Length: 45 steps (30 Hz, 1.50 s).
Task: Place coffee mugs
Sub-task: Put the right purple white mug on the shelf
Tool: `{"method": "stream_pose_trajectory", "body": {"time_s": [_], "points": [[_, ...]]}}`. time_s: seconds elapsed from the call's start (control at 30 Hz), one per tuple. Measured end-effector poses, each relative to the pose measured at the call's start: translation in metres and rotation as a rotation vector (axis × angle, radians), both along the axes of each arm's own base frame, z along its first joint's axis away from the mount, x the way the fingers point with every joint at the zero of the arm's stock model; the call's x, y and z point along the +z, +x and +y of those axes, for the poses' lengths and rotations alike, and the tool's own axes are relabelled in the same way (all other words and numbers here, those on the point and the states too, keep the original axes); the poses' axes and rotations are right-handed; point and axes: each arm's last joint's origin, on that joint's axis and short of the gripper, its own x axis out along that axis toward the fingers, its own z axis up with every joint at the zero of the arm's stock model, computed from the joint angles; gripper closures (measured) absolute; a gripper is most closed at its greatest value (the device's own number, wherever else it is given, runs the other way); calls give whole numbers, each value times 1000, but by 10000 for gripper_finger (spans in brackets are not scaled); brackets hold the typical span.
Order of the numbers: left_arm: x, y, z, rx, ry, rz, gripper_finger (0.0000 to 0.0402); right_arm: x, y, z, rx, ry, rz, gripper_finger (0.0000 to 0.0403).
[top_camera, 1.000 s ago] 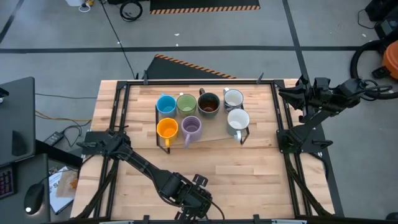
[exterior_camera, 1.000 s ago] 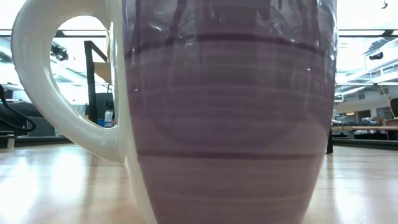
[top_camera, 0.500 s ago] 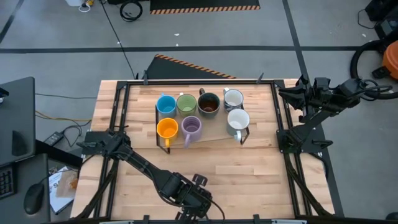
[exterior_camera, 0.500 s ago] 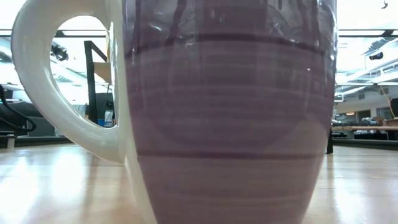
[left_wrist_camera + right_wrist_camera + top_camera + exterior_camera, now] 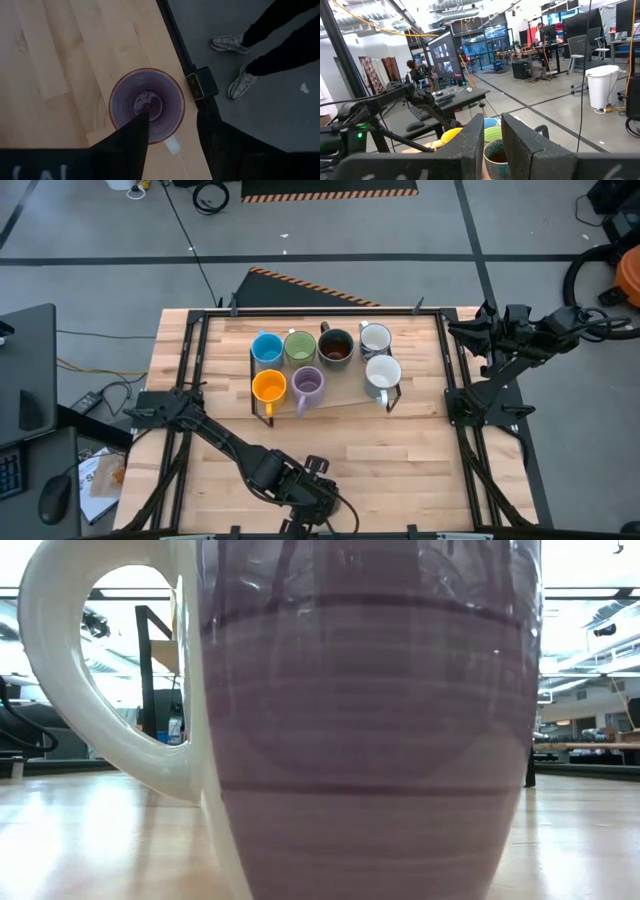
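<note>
Seven mugs (image 5: 322, 365) sit grouped mid-worktop (image 5: 420, 440); we judge one left, the purple mug (image 5: 146, 105) at the near edge, our left fingers (image 5: 131, 145) part open well above it, right fingers (image 5: 492, 145) nearly closed, empty.

purple mug (image 5: 370, 720): glossy glaze, likely ceramic | table (image 5: 400, 460): pale, smooth wood planks | frame (image 5: 455, 395): matt black metal

Even overhead light is washing the table (image 5: 400, 470); shadows are staying faint. Purple mug (image 5: 370, 730) is sitting too close, blurring, glare streaking its glaze. Windows behind are blowing out white. Right wrist fingers (image 5: 470, 150) are looming soft.
</note>
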Motion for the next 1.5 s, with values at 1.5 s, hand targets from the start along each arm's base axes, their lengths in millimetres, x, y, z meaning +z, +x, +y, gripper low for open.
{"method": "stream_pose_trajectory", "body": {"time_s": [1.5], "points": [[3,14,15,94,-25,-49,230,0,0,0,0,1,0,330]]}}
